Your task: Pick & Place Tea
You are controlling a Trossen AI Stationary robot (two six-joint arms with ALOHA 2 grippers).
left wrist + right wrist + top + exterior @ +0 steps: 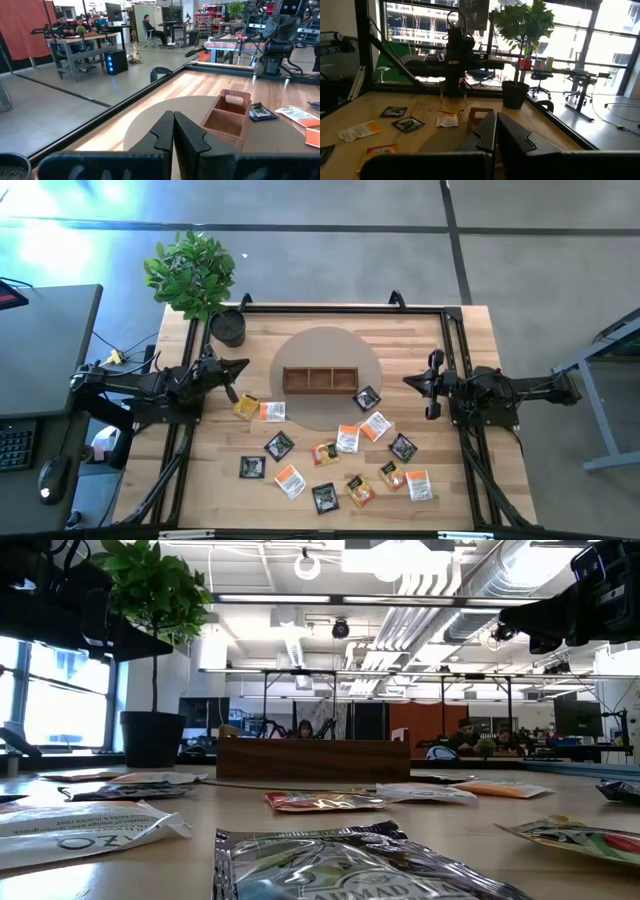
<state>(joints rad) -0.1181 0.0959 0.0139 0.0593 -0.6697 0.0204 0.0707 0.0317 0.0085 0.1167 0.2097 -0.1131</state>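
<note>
Both arms are parked at the sides of the table. The left end effector has its fingers pressed together with nothing between them, and the right end effector is the same, closed and empty.

The tea lies scattered flat on the wood, in front of the wooden tray. From the left end effector, the nearest packets are a yellow packet and a white-and-orange packet, just below and slightly inward of its tip. From the right end effector, a black packet sits close by, toward the tray, with the rest of the spread farther down the table. The tray itself lies between the two end effectors, and its compartments look empty.

These packets look feather-light, thin and floppy, with slick foil or paper skins that crinkle; some lift a little at the edges in the low view. I'd reckon a straight pinch from above would slide off a flat face. Better to catch a raised edge or corner, pressing one finger down so the packet buckles up into the grip. Crushing isn't much of a worry, but nudging neighbours is.
</note>
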